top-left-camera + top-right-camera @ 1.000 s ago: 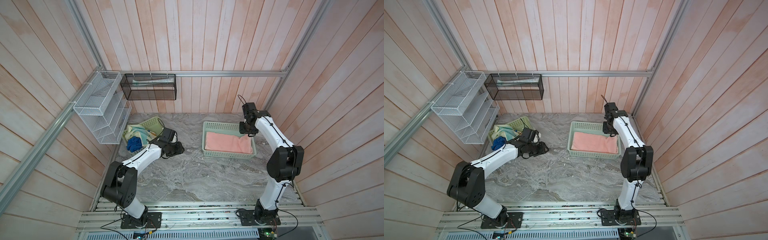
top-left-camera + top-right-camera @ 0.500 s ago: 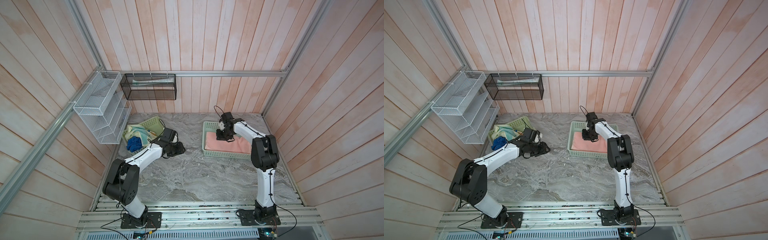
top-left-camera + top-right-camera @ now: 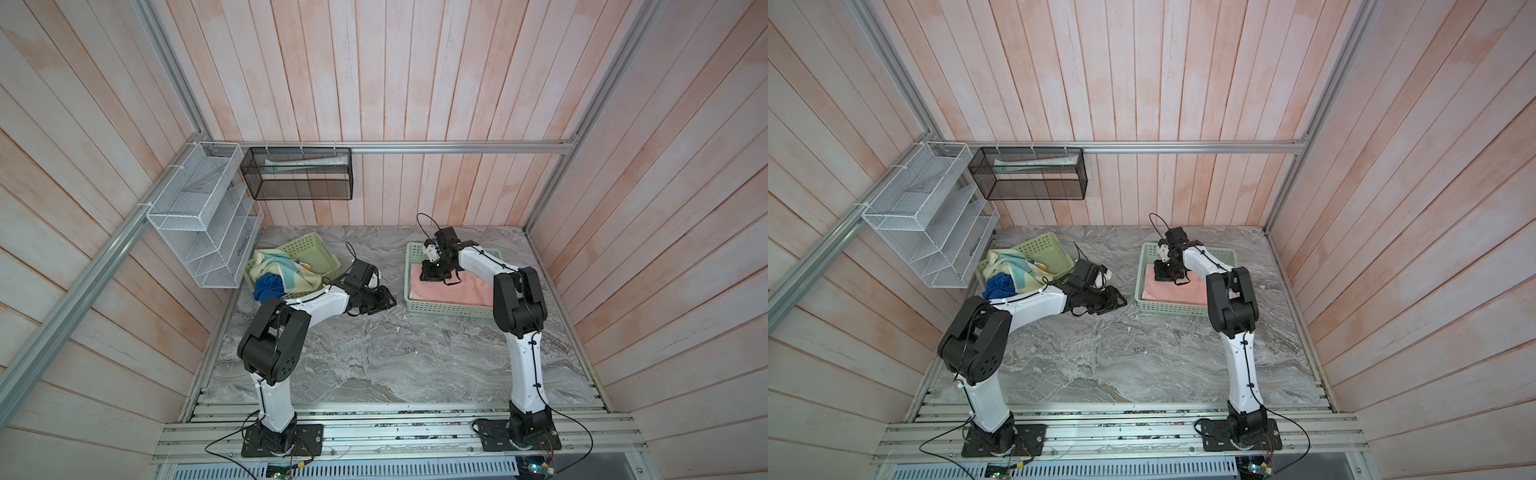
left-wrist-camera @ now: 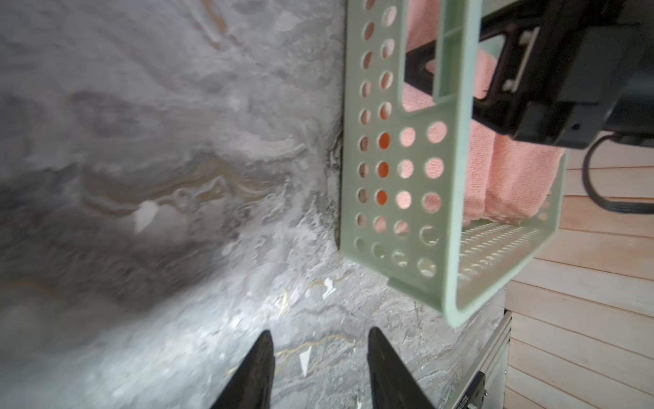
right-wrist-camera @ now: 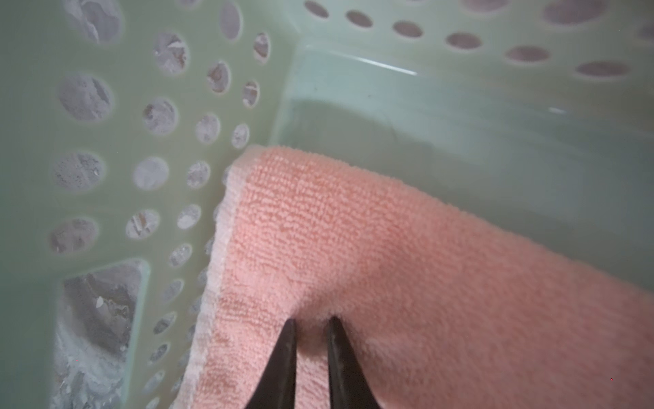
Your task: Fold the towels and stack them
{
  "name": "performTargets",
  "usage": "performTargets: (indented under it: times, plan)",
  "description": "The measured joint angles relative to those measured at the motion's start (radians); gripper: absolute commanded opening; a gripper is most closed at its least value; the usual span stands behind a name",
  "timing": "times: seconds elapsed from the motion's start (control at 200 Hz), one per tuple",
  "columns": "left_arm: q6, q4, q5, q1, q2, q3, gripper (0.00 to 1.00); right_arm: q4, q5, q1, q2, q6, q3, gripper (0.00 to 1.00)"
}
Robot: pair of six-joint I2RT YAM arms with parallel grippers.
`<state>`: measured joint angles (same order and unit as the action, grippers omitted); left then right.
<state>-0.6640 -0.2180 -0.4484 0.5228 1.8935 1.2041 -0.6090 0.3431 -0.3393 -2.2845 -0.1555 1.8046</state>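
Two wall-hung holders, two green baskets, four cloths counted.

White wire rack (image 3: 199, 216): contents cannot be made out. Black mesh bin (image 3: 297, 174): one pale item lying along its top, print too small to read.

Left basket (image 3: 309, 241): pale yellow towel (image 3: 286, 270) with teal bands, bunched; blue towel (image 3: 268, 286) crumpled at its near edge; a small orange patch (image 3: 304, 268) beside them.

Left gripper (image 4: 318, 334): low over the marble table (image 3: 374, 361), between the baskets, jaws apart, nothing between them.

Right basket (image 3: 449, 309): one salmon-pink towel (image 5: 389, 248), folded flat.

Right gripper (image 5: 309, 320): inside this basket, tips pinched onto a pucker of the pink cloth near its corner.
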Motion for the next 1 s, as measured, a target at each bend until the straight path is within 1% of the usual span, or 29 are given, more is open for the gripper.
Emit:
performTargets:
  times: [0.125, 0.265, 0.33, 0.4, 0.5, 0.595, 0.715, 0.815, 0.885, 1.0]
  plan:
    - [-0.028, 0.037, -0.014, 0.025, 0.057, 0.065, 0.44, 0.0, 0.027, -0.011, -0.024, 0.015, 0.038, 0.17]
    - [-0.055, 0.044, -0.015, 0.041, 0.092, 0.101, 0.44, -0.01, 0.045, -0.021, -0.061, 0.029, 0.099, 0.17]
    - [-0.064, 0.045, -0.014, 0.05, 0.105, 0.112, 0.44, -0.034, 0.045, -0.026, -0.081, 0.035, 0.139, 0.2]
    - [-0.066, 0.038, -0.011, 0.058, 0.109, 0.12, 0.44, -0.068, 0.04, -0.031, -0.092, 0.041, 0.185, 0.26]
    - [-0.057, 0.007, 0.009, 0.06, 0.108, 0.147, 0.45, -0.127, -0.01, -0.039, -0.092, 0.051, 0.27, 0.3]
    - [-0.017, -0.05, 0.053, 0.046, 0.1, 0.187, 0.47, -0.175, -0.104, -0.044, -0.085, 0.052, 0.346, 0.31]
    - [0.062, -0.158, 0.145, -0.011, 0.047, 0.232, 0.48, -0.233, -0.231, -0.043, -0.025, 0.052, 0.371, 0.31]
    - [0.14, -0.253, 0.249, -0.091, -0.036, 0.263, 0.5, -0.257, -0.28, -0.04, 0.054, 0.051, 0.356, 0.31]
    - [0.194, -0.309, 0.33, -0.162, -0.102, 0.287, 0.53, -0.232, -0.294, -0.047, 0.158, 0.051, 0.27, 0.31]
    - [0.261, -0.378, 0.454, -0.3, -0.185, 0.324, 0.57, -0.158, -0.299, -0.099, 0.383, 0.037, 0.017, 0.31]
